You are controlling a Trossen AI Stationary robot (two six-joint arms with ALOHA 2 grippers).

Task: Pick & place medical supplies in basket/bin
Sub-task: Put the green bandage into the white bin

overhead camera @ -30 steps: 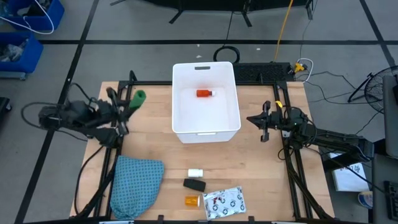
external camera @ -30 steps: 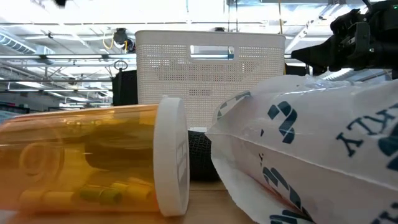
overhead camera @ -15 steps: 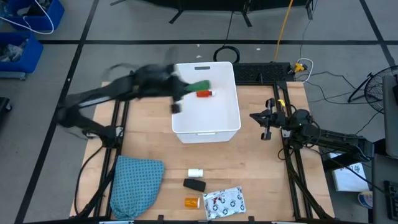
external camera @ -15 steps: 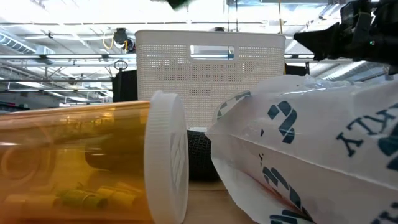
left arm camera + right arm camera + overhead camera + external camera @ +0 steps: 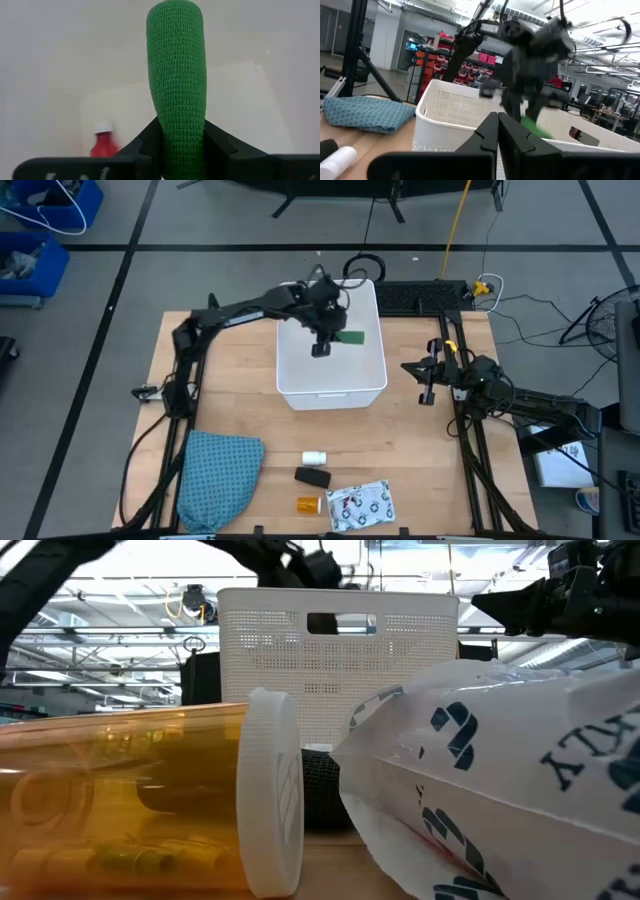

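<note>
A large white plastic tub (image 5: pixel 300 375) with perforated walls stands on a wooden table (image 5: pixel 220 395); it serves as the landmark here. The left arm reaches over the tub, and the left gripper (image 5: pixel 330 338) hangs above its interior with its fingers clamped on a green roll of knitted bandage wrap (image 5: pixel 176 75). The roll looks light, soft and slightly squashable, with a grippy woven surface; it is pinched across one end, and the rest sticks out free. A hold nearer its middle would likely be steadier. On the tub floor below lies a red bottle with a white cap (image 5: pixel 103 142), hard and smooth, likely to roll.

The right gripper (image 5: pixel 426 380) waits just beside the tub's right wall, fingers pressed together and holding nothing.

In front of the tub, well apart from it, lie a teal patterned cloth (image 5: pixel 218 475), a crinkly white packet with black print (image 5: pixel 362 504), a black oblong item (image 5: pixel 312 476), an orange pill vial with a white lid (image 5: pixel 309 503), and a small white roll (image 5: pixel 314 457). The vial is rigid, smooth and prone to roll, so gripping across its body seems safest.
</note>
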